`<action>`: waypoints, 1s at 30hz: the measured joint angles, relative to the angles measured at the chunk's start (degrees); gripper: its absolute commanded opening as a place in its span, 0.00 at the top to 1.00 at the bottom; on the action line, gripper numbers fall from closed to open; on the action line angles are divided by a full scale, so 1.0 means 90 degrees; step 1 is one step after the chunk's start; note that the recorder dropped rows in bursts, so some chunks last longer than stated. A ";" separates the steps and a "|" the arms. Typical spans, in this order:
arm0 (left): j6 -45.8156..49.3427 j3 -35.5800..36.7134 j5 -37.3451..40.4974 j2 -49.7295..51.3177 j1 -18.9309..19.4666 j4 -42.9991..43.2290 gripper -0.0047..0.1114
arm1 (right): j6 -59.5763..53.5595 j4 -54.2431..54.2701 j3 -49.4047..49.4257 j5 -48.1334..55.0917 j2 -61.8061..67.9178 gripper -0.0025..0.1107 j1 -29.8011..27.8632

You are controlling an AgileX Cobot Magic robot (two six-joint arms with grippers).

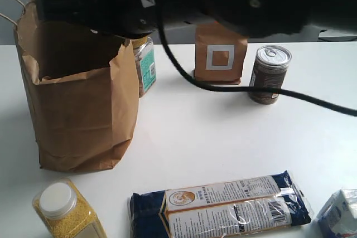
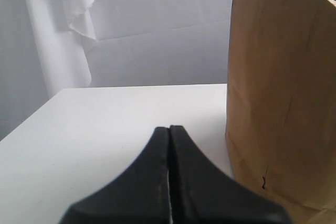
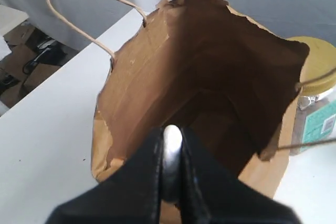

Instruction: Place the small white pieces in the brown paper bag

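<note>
We see the right gripper clamped on one white piece, with the open paper bag directly beneath it. The left gripper is clenched tight, the paper bag just beside it

No wording is legible. The brown pouch bears a white square outline. The dark blue packet shows a round logo, a barcode and fine print too small to read — the teal label on the jar likewise.
</note>
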 measured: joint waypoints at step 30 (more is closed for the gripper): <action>0.0000 0.0000 0.0000 0.0000 0.0000 0.0000 0.96 | -0.0762 -0.0489 -0.2494 0.1594 0.1530 0.93 0.0160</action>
